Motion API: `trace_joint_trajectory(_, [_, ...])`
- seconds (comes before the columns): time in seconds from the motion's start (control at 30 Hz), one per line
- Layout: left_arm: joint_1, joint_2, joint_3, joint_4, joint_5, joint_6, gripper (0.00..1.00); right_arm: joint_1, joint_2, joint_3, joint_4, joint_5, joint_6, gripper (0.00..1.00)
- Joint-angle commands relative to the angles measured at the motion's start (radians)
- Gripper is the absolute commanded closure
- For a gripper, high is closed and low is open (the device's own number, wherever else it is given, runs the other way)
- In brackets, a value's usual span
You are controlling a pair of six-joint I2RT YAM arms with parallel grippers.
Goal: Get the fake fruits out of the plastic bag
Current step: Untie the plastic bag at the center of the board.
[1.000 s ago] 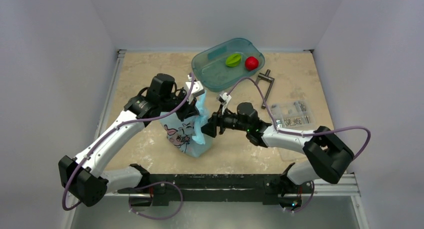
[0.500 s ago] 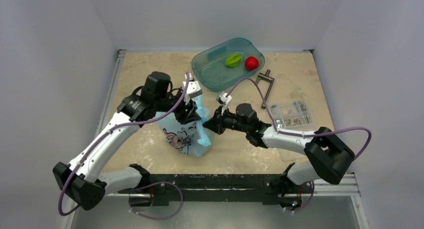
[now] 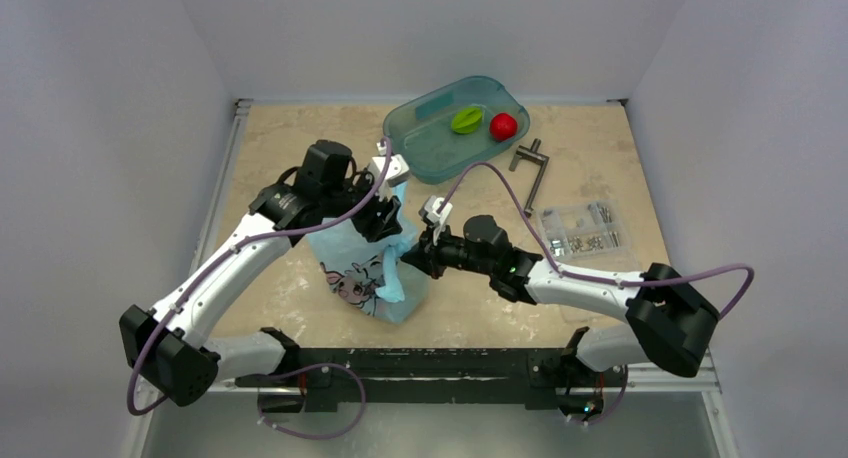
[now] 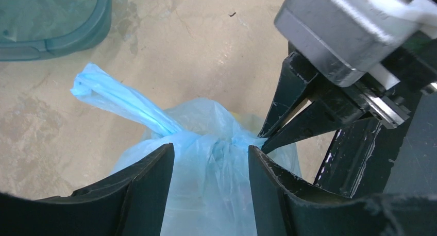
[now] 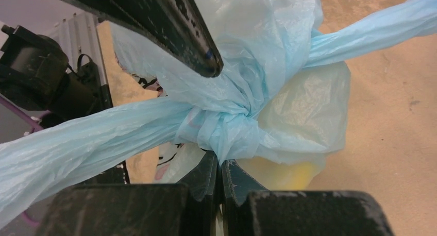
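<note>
Right wrist view shows the plastic bag [image 5: 268, 55] knotted; right tool [image 5: 220, 169] pinches it; left tool [image 4: 208, 166] sits spread round it; fruits inside.

The top external view looks down from above and behind the arm bases, taking in the whole table [image 3: 300, 148] from a distance. The left wrist view looks close along its own fingers [image 4: 149, 195] onto the plastic bag [image 4: 206, 158]. The right wrist view sits nearer still (knot fills the frame). All three share the bag's tied top.
</note>
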Motion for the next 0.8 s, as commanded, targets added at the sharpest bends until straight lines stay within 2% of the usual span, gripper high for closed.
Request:
trace_joint_trajectory(0.0, [-0.004,0.026,0.028,-0.034,-0.027,0.014,0.45,0.004,-0.041,0.047,-0.006,0.059,-0.05,1.0])
trace_joint_trajectory(0.4, [-0.038,0.124,0.058,-0.089,-0.045,0.029,0.46,0.005,-0.053,0.057,-0.011,0.048,-0.049,1.0])
trace_joint_trajectory(0.5, [-0.038,0.138,0.075,-0.112,-0.026,0.032,0.55,0.007,-0.06,0.054,-0.009,0.056,-0.047,1.0])
trace_joint_trajectory(0.57, [-0.039,0.136,0.078,-0.115,-0.015,0.033,0.7,0.007,-0.066,0.053,-0.013,0.061,-0.048,1.0])
trace_joint_trajectory(0.63, [-0.038,0.127,0.082,-0.117,-0.019,0.035,0.89,0.007,-0.07,0.056,-0.022,0.066,-0.049,1.0])
trace_joint_trajectory(0.7, [-0.038,0.109,0.082,-0.11,-0.03,0.036,1.0,0.007,-0.074,0.055,-0.028,0.07,-0.05,1.0])
trace_joint_trajectory(0.77, [-0.039,0.082,0.071,-0.081,-0.064,0.026,1.0,0.008,-0.078,0.054,-0.031,0.07,-0.048,1.0])
